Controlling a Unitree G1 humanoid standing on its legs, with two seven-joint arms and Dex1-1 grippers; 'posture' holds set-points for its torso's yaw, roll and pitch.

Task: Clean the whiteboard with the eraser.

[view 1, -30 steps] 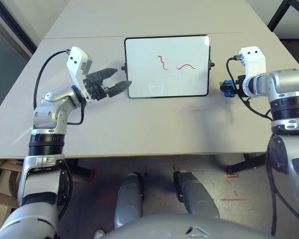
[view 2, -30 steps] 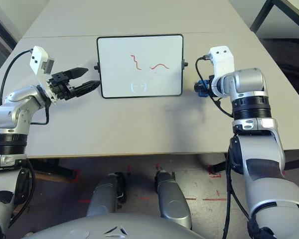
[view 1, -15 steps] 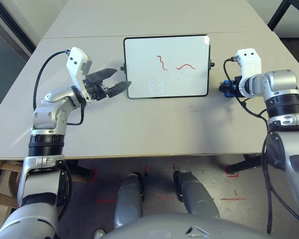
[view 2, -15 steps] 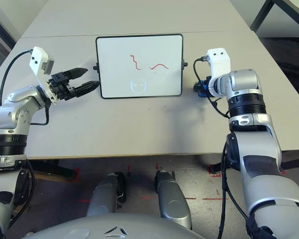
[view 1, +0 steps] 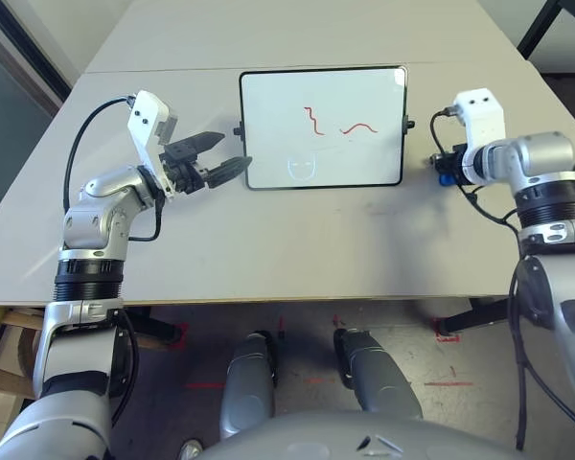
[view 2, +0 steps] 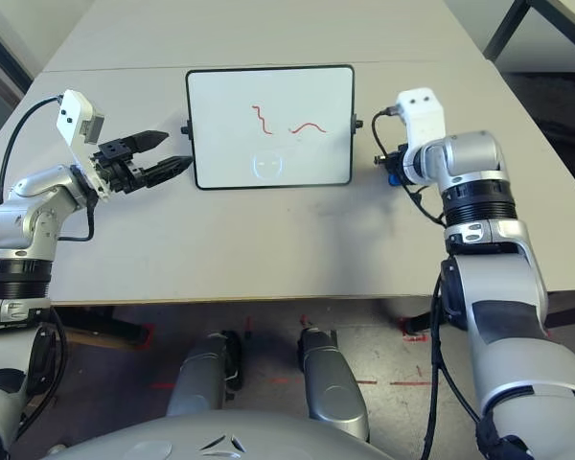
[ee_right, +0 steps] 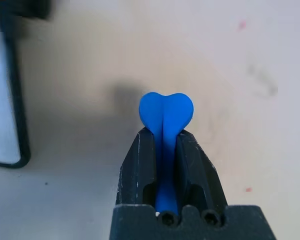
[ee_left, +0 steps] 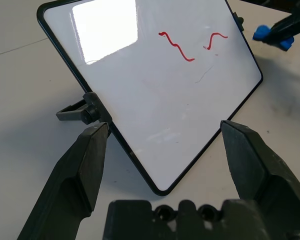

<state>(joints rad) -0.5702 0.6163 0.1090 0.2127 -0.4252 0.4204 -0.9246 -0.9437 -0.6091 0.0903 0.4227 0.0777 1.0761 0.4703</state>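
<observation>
We look down on a pale tabletop whose near edge runs straight across, with a thin seam crossing the surface farther back. Below the near edge lies a grey floor with red marks on it, and some wooden framing shows beyond the near left corner.

Well back from the near edge, between the tabletop's left and right edges, the whiteboard lies with one long side roughly along the near edge and a dark knob at each short side. We see two red squiggles on it and a pale face-like drawing close to its near side. A bright reflection sits on the board in the left wrist view.

Our left arm reaches in past the near edge, its wrist bent toward the board. The left gripper has its fingers spread wide, empty, with the tips by the board's left side.

Our right arm reaches in toward the tabletop's right edge. The right gripper is clamped on the eraser, one finger on each side and the rounded blue end poking out past the tips. We find the eraser just off the board's right side, above the tabletop.
</observation>
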